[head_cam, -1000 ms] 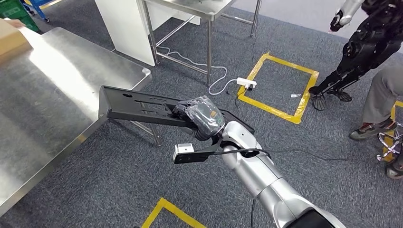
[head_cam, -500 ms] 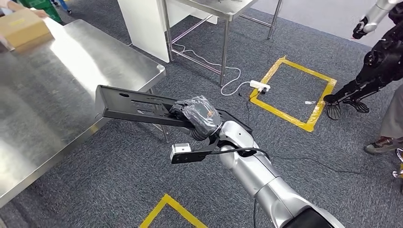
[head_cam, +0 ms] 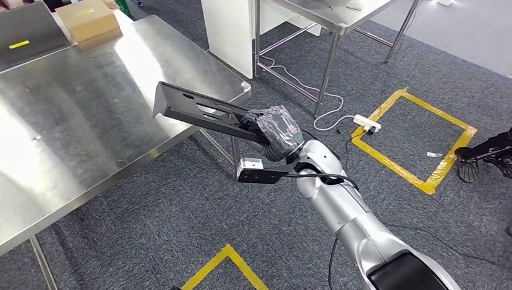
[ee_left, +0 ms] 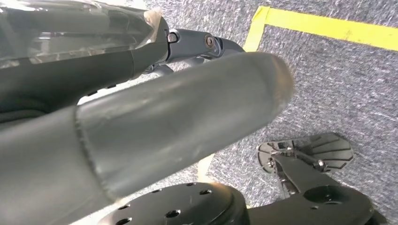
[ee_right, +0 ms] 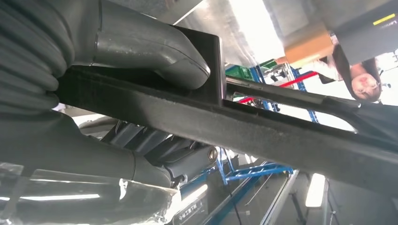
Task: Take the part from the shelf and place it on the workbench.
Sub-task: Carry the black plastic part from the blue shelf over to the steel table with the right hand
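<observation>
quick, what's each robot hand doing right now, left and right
Left robot hand: open.
Right robot hand: closed, holding the black part over the workbench corner.

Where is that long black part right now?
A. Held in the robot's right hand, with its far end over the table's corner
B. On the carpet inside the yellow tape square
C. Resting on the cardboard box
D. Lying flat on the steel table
A: the right hand grips one end of the black part, whose far end reaches over the corner of the steel table; nothing shows it resting there.
</observation>
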Available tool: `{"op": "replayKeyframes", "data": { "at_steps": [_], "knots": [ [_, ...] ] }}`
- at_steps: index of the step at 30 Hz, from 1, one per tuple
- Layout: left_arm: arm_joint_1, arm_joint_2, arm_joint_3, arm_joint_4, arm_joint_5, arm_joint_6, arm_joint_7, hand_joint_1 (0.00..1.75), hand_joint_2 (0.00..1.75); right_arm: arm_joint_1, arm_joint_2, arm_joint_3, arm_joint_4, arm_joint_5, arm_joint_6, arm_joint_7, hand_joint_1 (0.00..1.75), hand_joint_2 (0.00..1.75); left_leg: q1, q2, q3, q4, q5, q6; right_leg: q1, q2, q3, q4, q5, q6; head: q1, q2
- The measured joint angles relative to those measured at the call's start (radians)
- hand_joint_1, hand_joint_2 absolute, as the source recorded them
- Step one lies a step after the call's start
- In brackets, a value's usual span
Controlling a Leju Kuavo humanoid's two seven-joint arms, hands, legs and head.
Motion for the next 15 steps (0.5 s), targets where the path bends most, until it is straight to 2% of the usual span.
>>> {"op": "replayKeyframes", "data": {
  "at_steps": [2, 3, 4, 5, 7, 8, 9, 10, 11, 13, 14, 15],
  "knots": [
    [0.002, 0.001, 0.001, 0.0, 0.0, 0.001, -0.003, 0.0, 0.0, -0.004, 0.001, -0.002, 0.01, -0.003, -0.001, -0.001, 1.75, 1.75, 0.002, -0.01, -0.005, 0.0, 0.001, -0.011, 0.001, -0.014, 0.001, -0.001, 0.003, -0.011, 0.0, 0.0],
    [0.002, 0.002, 0.002, 0.0, 0.0, 0.001, -0.004, 0.0, 0.0, -0.006, 0.003, -0.003, 0.013, -0.005, -0.002, -0.001, 1.75, 1.75, 0.004, -0.004, -0.008, 0.004, -0.002, -0.015, -0.001, -0.02, 0.002, -0.002, 0.004, -0.016, 0.001, 0.0],
    [0.002, 0.002, 0.003, 0.0, 0.0, 0.002, -0.005, 0.0, 0.0, -0.009, 0.006, -0.004, 0.016, -0.007, -0.002, -0.001, 1.75, 1.75, 0.004, 0.013, -0.016, 0.02, -0.013, -0.021, -0.003, -0.027, 0.003, -0.003, 0.005, -0.022, -0.003, 0.0],
    [0.002, 0.002, 0.004, 0.0, 0.0, 0.003, -0.006, 0.0, 0.0, -0.012, 0.009, -0.005, 0.018, -0.008, -0.002, -0.002, 1.75, 1.75, 0.004, 0.036, -0.032, 0.056, -0.034, -0.026, -0.004, -0.034, 0.004, -0.005, 0.005, -0.028, -0.007, 0.0],
    [0.001, 0.001, 0.007, 0.0, 0.0, 0.004, -0.006, 0.0, 0.0, -0.016, 0.011, -0.006, 0.023, -0.009, -0.003, -0.004, 1.75, 1.75, 0.006, 0.077, -0.089, 0.174, -0.091, -0.035, 0.0, -0.051, 0.007, -0.005, 0.002, -0.037, -0.016, 0.0],
    [0.002, 0.0, 0.008, 0.0, 0.0, 0.004, -0.006, 0.0, 0.0, -0.016, 0.011, -0.006, 0.027, -0.009, -0.003, -0.005, 1.75, 1.75, 0.008, 0.084, -0.119, 0.229, -0.11, -0.037, 0.003, -0.061, 0.008, -0.005, 0.001, -0.041, -0.016, 0.0],
    [0.003, 0.0, 0.009, 0.0, 0.0, 0.004, -0.006, 0.0, 0.0, -0.015, 0.01, -0.006, 0.031, -0.008, -0.003, -0.006, 1.75, 1.75, 0.008, 0.087, -0.136, 0.259, -0.114, -0.038, 0.005, -0.071, 0.009, -0.005, -0.001, -0.042, -0.016, 0.0],
    [0.004, 0.0, 0.01, 0.0, 0.0, 0.004, -0.006, 0.0, 0.0, -0.015, 0.011, -0.007, 0.035, -0.007, -0.002, -0.005, 1.75, 1.75, 0.008, 0.09, -0.135, 0.254, -0.101, -0.037, 0.006, -0.081, 0.01, -0.004, -0.002, -0.044, -0.016, 0.0],
    [0.005, 0.0, 0.012, 0.0, 0.0, 0.004, -0.006, 0.0, 0.0, -0.015, 0.011, -0.007, 0.037, -0.006, -0.002, -0.005, 1.75, 1.75, 0.008, 0.094, -0.114, 0.209, -0.072, -0.035, 0.006, -0.089, 0.012, -0.004, -0.004, -0.045, -0.016, 0.0],
    [0.005, 0.0, 0.014, 0.0, -0.002, 0.004, -0.006, 0.0, 0.0, -0.018, 0.013, -0.008, 0.04, -0.004, -0.002, -0.004, 1.75, 1.75, 0.004, 0.123, -0.047, 0.08, -0.017, -0.027, 0.011, -0.105, 0.018, -0.005, -0.009, -0.042, -0.016, 0.0],
    [0.005, 0.0, 0.015, 0.0, -0.003, 0.004, -0.006, 0.0, 0.0, -0.02, 0.013, -0.01, 0.041, -0.002, -0.003, -0.003, 1.75, 1.75, 0.0, 0.134, -0.023, 0.035, -0.004, -0.022, 0.015, -0.112, 0.019, -0.005, -0.012, -0.039, -0.015, 0.0],
    [0.004, 0.0, 0.015, 0.0, -0.005, 0.004, -0.006, 0.0, 0.0, -0.022, 0.014, -0.012, 0.043, -0.001, -0.003, -0.002, 1.75, 1.75, -0.004, 0.141, -0.013, 0.014, -0.002, -0.018, 0.018, -0.118, 0.021, -0.005, -0.014, -0.036, -0.015, 0.0]
  ]
}}
